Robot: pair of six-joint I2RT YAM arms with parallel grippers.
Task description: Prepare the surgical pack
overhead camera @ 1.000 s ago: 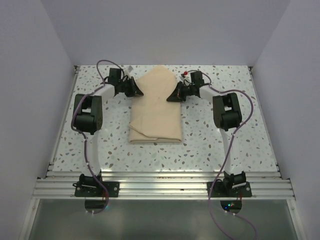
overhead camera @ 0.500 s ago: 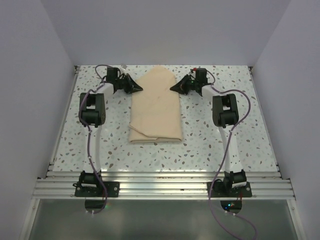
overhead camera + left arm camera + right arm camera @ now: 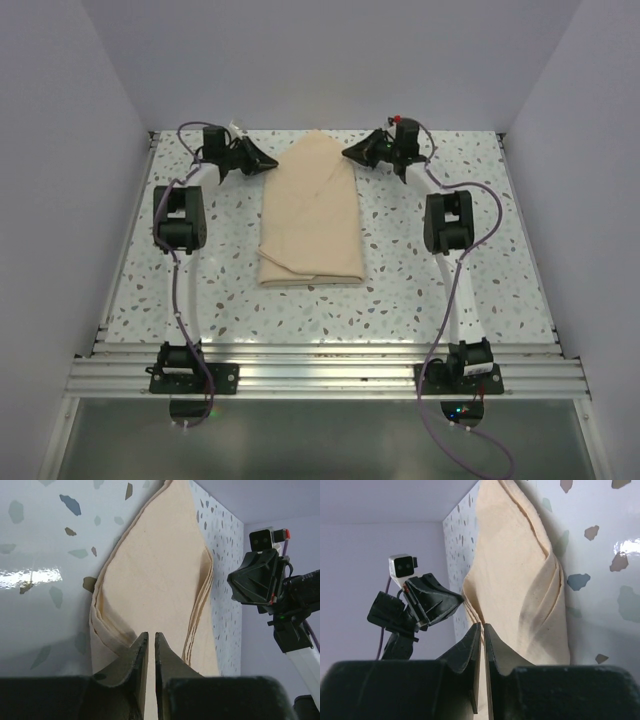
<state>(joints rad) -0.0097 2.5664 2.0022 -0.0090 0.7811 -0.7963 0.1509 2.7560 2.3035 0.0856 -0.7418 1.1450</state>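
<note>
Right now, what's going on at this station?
Two arms are working on a tan wrap that lies folded into a long bundle on the speckled table, its pointed end away from the bases. The left gripper and right gripper flank that far end, one on each side, tips aimed inward. Both have their jaws nearly closed and hold nothing. No tray or instruments are visible.

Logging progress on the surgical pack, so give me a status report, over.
Both nearly shut and empty: left gripper, right gripper, flanking the tan wrap at its far end. Wrap folded, flat on table. No obstruction seen.
</note>
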